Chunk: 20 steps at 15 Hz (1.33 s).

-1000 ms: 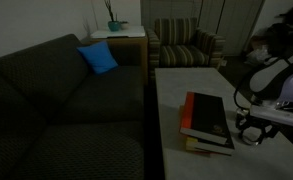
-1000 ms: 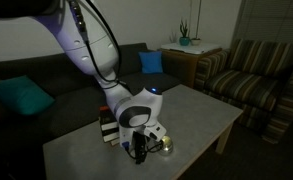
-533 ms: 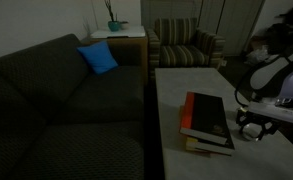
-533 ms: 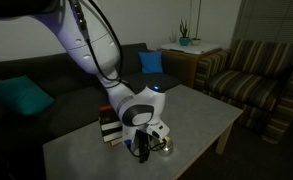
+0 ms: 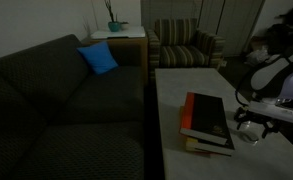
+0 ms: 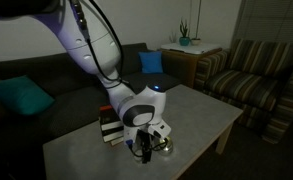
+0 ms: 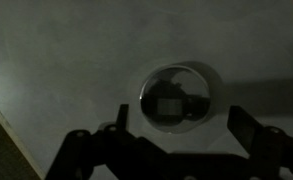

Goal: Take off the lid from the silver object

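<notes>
In the wrist view a small round silver object point(image 7: 176, 97) lies on the pale table top, seen from straight above. Its shiny top, the lid point(image 7: 158, 82), mirrors the camera. I cannot tell whether the lid sits on the tin or lies apart. My gripper point(image 7: 182, 123) hangs just above it, open, with one dark finger point(image 7: 121, 122) left of the disc and nothing held. In both exterior views the gripper point(image 6: 146, 148) point(image 5: 250, 126) points down near the table's front edge, with a silvery glint of the tin point(image 6: 166, 147) beside it.
A black-and-orange book stack point(image 5: 207, 122) point(image 6: 110, 128) lies on the table point(image 5: 186, 80) close beside the gripper. A dark sofa point(image 5: 66, 110) with a blue cushion point(image 5: 98, 58) runs along the table. A striped armchair point(image 5: 186, 45) and a side table stand behind.
The jaws were partly open a second ago and now stand wide open. The arm has hardly moved.
</notes>
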{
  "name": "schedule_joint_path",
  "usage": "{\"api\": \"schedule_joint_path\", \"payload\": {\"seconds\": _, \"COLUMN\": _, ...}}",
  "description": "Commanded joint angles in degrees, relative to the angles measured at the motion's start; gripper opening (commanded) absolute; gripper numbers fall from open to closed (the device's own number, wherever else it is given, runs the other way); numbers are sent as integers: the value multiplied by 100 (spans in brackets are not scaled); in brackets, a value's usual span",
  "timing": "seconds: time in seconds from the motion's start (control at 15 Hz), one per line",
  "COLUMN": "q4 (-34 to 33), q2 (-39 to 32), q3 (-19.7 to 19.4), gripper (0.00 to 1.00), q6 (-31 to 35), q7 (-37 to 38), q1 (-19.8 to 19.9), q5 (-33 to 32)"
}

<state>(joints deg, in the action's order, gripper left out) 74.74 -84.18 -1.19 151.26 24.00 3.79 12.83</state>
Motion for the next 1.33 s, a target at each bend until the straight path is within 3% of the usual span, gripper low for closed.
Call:
{"api": "schedule_joint_path", "payload": {"seconds": 0.0, "q4": 62, "q2": -1, "q3": 46, "gripper": 100, "q6": 329, "q7": -230, "q1": 87, "q5": 118}}
{"api": "schedule_joint_path", "payload": {"seconds": 0.8, "q4": 1400, "q2": 583, "q3": -403, "gripper": 100, "q6": 2619, "q7": 36, "q1": -602, "q5": -14}}
{"api": "schedule_joint_path", "payload": {"seconds": 1.27, "q4": 1940, "q2": 916, "q3": -1084, "gripper": 100, "q6": 3003, "q7": 10, "q1": -1432, "q5": 287}}
